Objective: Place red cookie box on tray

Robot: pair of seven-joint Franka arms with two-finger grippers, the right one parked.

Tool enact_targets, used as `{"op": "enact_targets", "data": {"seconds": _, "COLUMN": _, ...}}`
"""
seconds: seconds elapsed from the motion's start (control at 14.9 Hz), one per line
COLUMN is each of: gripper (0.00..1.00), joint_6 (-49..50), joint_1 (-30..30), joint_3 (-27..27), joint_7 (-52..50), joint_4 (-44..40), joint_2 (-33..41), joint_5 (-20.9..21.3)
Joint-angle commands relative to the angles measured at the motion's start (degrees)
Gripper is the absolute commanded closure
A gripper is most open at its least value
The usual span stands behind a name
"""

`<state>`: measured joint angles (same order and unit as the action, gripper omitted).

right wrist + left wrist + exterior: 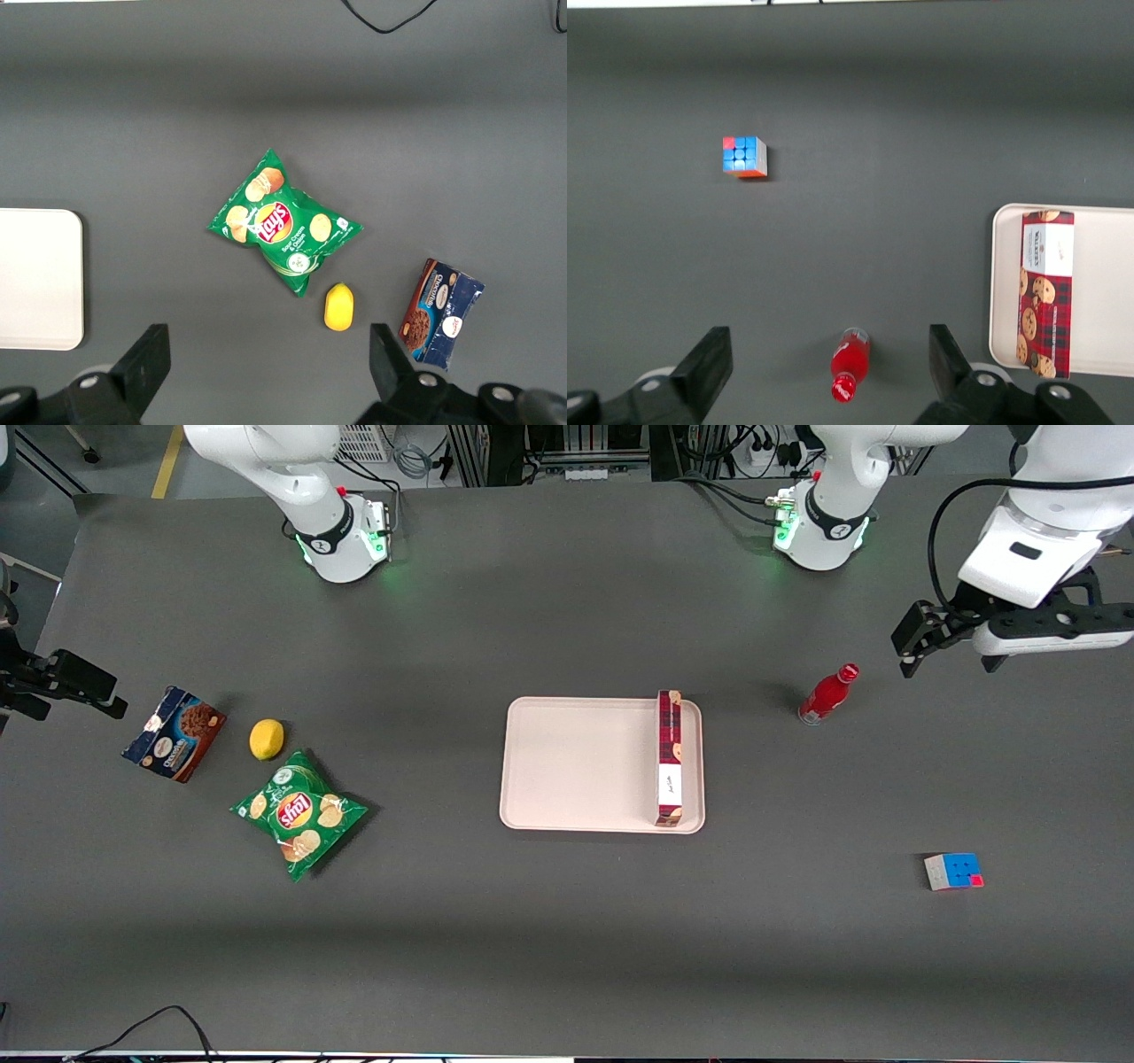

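Gripper [917,640] open aloft; red cookie box [670,757] on tray [576,766].

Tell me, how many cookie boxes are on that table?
2. The red box stands on its long edge on the tray; the blue box lies on the table toward the parked arm's end, beside the lemon. The open gripper hangs above the table's other end, holding nothing.

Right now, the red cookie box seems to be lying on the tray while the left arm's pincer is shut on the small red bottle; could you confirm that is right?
Not quite. The red cookie box does lie on the tray, but the pincer is open and holds nothing. It hangs above the table near the small red bottle, which stands free. The left wrist view shows the fingers spread wide.
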<state>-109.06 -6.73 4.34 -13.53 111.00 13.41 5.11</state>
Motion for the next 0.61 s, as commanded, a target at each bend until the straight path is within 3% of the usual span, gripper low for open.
{"op": "enact_targets", "data": {"seconds": 0.0, "gripper": 0.00, "joint_6": -1.50, "joint_1": -1.27, "joint_3": -0.39, "joint_7": 0.61, "joint_4": -3.76, "joint_2": -3.56, "joint_5": -0.72}}
{"op": "enact_targets", "data": {"seconds": 0.34, "gripper": 0.00, "joint_6": -1.86, "joint_1": -1.44, "joint_3": 0.14, "joint_7": 1.84, "joint_4": -5.97, "joint_2": -5.58, "joint_5": -3.27}}
{"op": "enact_targets", "data": {"seconds": 0.54, "gripper": 0.00, "joint_6": -1.86, "joint_1": -1.27, "joint_3": -0.21, "joint_7": 2.54, "joint_4": -7.19, "joint_2": -7.86, "joint_5": -6.86}}
